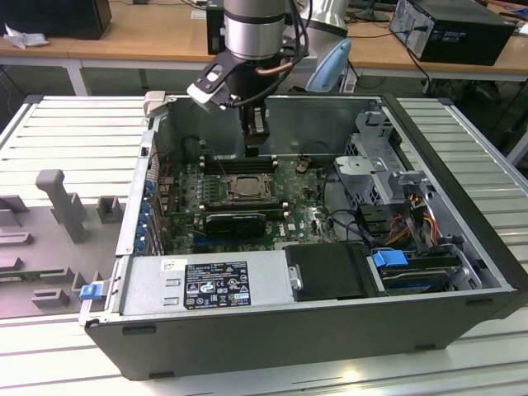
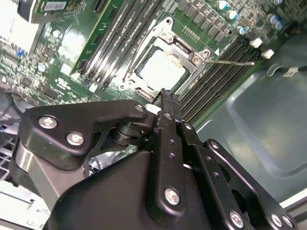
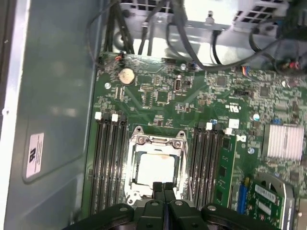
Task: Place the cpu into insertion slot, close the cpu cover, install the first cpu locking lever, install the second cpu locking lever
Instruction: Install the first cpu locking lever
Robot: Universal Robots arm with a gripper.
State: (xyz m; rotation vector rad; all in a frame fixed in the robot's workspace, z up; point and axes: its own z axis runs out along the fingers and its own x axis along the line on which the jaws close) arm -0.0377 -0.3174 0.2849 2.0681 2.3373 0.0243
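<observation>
The cpu [image 3: 156,167] [image 2: 160,68] lies flat in the insertion slot [image 1: 245,188] at the middle of the green motherboard, pale top up. The cpu cover [image 3: 178,142] [image 2: 170,37], a metal frame, lies down around it. A thin locking lever [image 2: 232,62] [image 3: 190,184] juts from the socket's side over the memory slots. My gripper [image 3: 163,188] [image 2: 165,96] [image 1: 255,150] hangs a little above the socket's edge. Its fingers are shut together with nothing between them.
Black memory slots [image 3: 108,163] flank the socket on both sides. A long black card [image 1: 235,223] lies in front of the socket in the exterior view. The case's walls [image 1: 313,115], drive cage [image 1: 375,157] and cables [image 1: 412,223] ring the board.
</observation>
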